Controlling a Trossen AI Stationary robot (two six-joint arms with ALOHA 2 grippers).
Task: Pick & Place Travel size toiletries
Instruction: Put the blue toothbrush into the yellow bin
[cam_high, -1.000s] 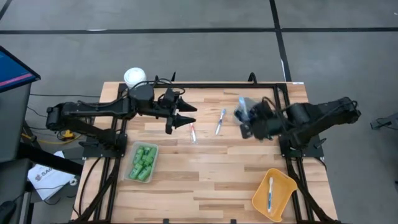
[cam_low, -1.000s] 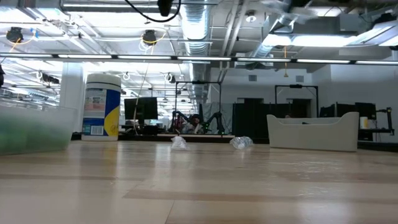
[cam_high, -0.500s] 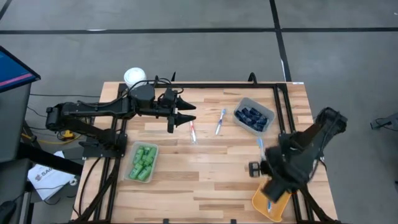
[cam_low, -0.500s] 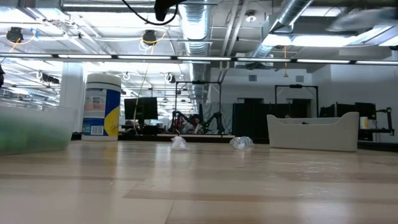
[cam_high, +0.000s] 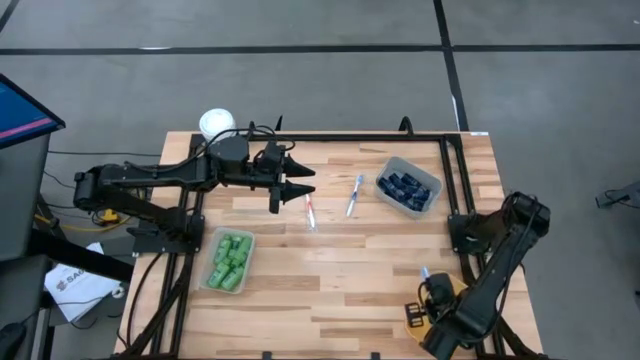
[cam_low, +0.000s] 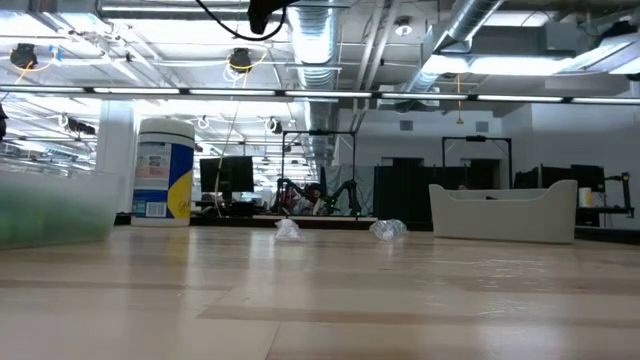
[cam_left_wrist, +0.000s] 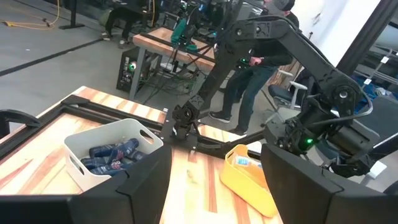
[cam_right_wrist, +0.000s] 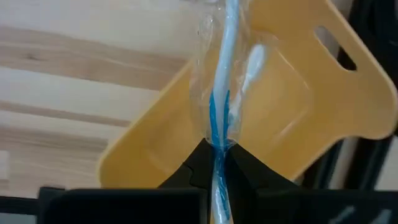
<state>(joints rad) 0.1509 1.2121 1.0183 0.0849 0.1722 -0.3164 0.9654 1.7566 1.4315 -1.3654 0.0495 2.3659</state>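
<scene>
From above, the right gripper (cam_high: 428, 292) hangs over the near right corner of the table (cam_high: 340, 270), and the arm covers most of the yellow tray (cam_high: 414, 318) beneath it, so only a sliver of the tray's edge shows; the toothbrush it carries is hard to make out here beyond a pale tip by the wrist. The left gripper (cam_high: 300, 186) sits over the far left-middle of the table with its fingers spread and nothing between them. Just beside it lie two loose toothbrushes, a pink one (cam_high: 310, 213) and a blue one (cam_high: 354, 194), each with its long axis running roughly from the far edge toward the near edge. A clear bin of green bottles (cam_high: 229, 260) stands at the near left, a clear bin of navy tubes (cam_high: 408, 187) at the far right, and a white-lidded canister (cam_high: 216, 123) at the far left corner. In the low view neither gripper shows; the canister (cam_low: 164, 171) stands at the left, a blurred bin (cam_low: 55, 205) is cut off at the edge, and a pale bin (cam_low: 503, 212) stands at the right. The left wrist view shows the bin of tubes (cam_left_wrist: 112, 151), the yellow tray (cam_left_wrist: 247, 176) with a toothbrush lying in it, and the right arm above the tray; a person stands in the room behind. In the right wrist view the fingers are clenched on a wrapped blue-and-white toothbrush (cam_right_wrist: 222, 93), its long axis pointing straight out from the fingers, over the yellow tray (cam_right_wrist: 292, 124).
</scene>
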